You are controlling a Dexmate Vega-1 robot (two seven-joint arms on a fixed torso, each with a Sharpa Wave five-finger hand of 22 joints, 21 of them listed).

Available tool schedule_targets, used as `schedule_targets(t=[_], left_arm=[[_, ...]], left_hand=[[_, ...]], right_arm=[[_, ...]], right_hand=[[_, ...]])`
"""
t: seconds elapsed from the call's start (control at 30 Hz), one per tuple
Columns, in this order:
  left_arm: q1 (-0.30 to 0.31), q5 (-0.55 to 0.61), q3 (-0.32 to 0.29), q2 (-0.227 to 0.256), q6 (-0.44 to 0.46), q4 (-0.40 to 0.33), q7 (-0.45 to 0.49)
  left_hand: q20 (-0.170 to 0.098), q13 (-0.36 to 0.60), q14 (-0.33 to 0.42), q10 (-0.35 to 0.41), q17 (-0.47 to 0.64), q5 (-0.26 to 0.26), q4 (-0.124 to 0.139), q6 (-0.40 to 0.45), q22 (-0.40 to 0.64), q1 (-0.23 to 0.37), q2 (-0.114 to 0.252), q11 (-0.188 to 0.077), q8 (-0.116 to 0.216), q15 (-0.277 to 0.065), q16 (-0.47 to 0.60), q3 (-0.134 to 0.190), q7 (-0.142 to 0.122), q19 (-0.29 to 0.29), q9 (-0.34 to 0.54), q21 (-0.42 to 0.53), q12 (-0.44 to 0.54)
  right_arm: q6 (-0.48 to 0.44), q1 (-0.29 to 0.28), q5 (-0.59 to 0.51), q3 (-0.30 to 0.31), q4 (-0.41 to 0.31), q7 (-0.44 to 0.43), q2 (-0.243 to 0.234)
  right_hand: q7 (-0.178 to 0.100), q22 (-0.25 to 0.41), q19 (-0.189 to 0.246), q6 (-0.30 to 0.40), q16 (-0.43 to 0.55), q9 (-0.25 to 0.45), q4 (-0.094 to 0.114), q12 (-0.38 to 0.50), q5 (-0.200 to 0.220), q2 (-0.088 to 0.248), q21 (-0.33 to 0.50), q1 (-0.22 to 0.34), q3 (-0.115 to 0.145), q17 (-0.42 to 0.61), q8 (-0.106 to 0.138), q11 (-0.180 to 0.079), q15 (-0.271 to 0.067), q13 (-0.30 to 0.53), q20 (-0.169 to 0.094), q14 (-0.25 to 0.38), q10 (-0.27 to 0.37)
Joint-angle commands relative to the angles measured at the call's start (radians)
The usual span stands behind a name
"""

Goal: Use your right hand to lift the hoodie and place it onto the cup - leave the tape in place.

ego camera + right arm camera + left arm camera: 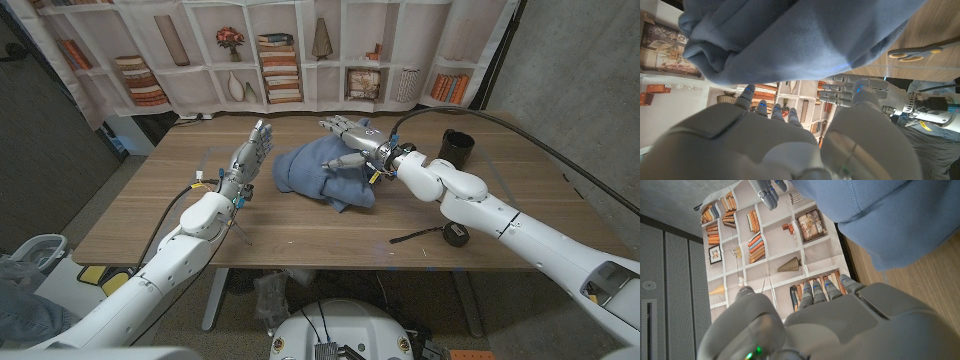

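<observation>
Right hand (350,143) at the hoodie's (322,172) far right edge, thumb held open over the cloth, other fingers spread above; no grip. Hoodie heaped mid-table, just left of the hand. Cup (457,148) well right (opposite side from the heap). Left hand (250,155) open, upright, idle beside the hoodie.

light: even, soft indoor | shadows: faint | head view: edges bowed | wrist views: near hands blurred
</observation>
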Motion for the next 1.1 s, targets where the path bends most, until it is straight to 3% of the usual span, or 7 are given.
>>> schedule_targets(t=[0.03,1.1], left_arm=[[-0.010,-0.007,0.003,0.000,0.003,0.006,-0.011],[0.007,-0.018,-0.001,0.000,-0.005,0.008,-0.014]], left_hand=[[0.000,0.005,-0.005,0.000,0.003,0.006,0.001,0.004,0.005,0.012,0.003,0.009,0.000,0.006,0.001,-0.005,0.003,-0.006,0.005,0.001,-0.001],[0.002,0.005,-0.004,0.003,0.003,0.007,0.002,0.008,0.005,0.015,0.007,0.008,-0.001,0.007,0.002,-0.013,0.001,-0.009,0.005,0.001,0.000]], right_arm=[[-0.006,0.014,-0.010,-0.022,0.022,0.011,0.010],[-0.045,0.033,-0.010,-0.069,0.056,0.071,0.026]], right_hand=[[0.001,0.004,0.005,-0.015,-0.001,0.005,0.001,0.000,0.007,0.001,0.006,0.011,-0.007,0.003,-0.002,0.003,-0.001,0.002,0.003,-0.007,-0.020],[0.004,0.004,0.005,-0.022,0.000,0.006,0.003,0.001,0.015,0.001,0.006,0.017,-0.014,0.003,0.004,0.005,-0.001,0.002,0.003,-0.008,-0.028]])
